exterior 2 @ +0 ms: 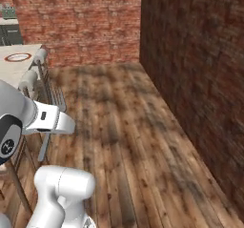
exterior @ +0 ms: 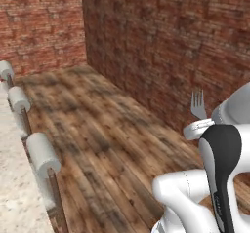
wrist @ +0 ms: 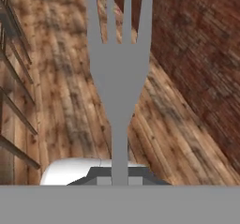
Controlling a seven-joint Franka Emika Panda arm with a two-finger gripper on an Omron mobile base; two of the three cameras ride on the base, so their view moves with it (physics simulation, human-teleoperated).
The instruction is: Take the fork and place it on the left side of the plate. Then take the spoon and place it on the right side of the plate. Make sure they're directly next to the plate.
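1. The pincer (wrist: 119, 178) is clamped on the fork (wrist: 118, 73); in the hand view the handle runs straight up from between the fingers at the bottom edge and the four tines reach the top of the picture.
2. In the left base view the fork (exterior: 197, 105) stands upright above the white wrist, tines up, against the dark brick wall (exterior: 171, 47) at the right of the picture.
3. The arm (exterior: 222, 168) is folded close to the base: a white elbow low down, a black-fronted link rising beside it, the wrist turned so the hand points forward and down.
4. In the right base view the arm (exterior 2: 45, 119) crosses the left edge, its white forearm lying level in front of the stools.
5. Below and beyond the fork lies a wooden plank floor (wrist: 70, 87), well below the pincer.
6. The plate (exterior 2: 18, 57), red-rimmed with a pale centre, lies on the worktop (exterior 2: 14, 72) near its far end, well apart from the fork; whether anything lies on it is too small to tell.
7. Stools (exterior: 41, 154) with white round seats stand in a row along the worktop's edge.
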